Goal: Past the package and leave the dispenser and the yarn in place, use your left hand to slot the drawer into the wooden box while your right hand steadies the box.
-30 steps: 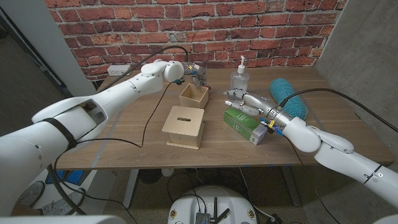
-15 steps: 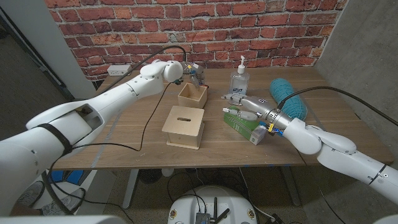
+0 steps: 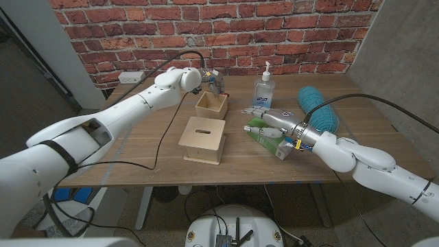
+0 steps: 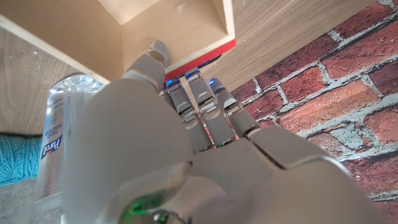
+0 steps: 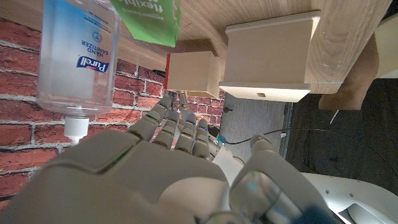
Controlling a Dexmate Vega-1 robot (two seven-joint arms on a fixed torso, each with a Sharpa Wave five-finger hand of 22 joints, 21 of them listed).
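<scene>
Right hand (image 5: 161,168) faces dispenser (image 5: 78,50), drawer (image 5: 193,73), wooden box (image 5: 267,59).

drawer (image 3: 212,104): 1 | wooden box (image 3: 203,139): 1 | hand sanitizer dispenser (image 3: 264,88): 1 | teal yarn skein (image 3: 317,108): 1 | green package (image 3: 269,138): 1 | table (image 3: 137,147): 1

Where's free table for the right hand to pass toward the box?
Bare wood lies between the box and the package, and along the near edge in front of both. It is crowded behind: dispenser, yarn and drawer sit close. The right hand hovers over the package.
</scene>
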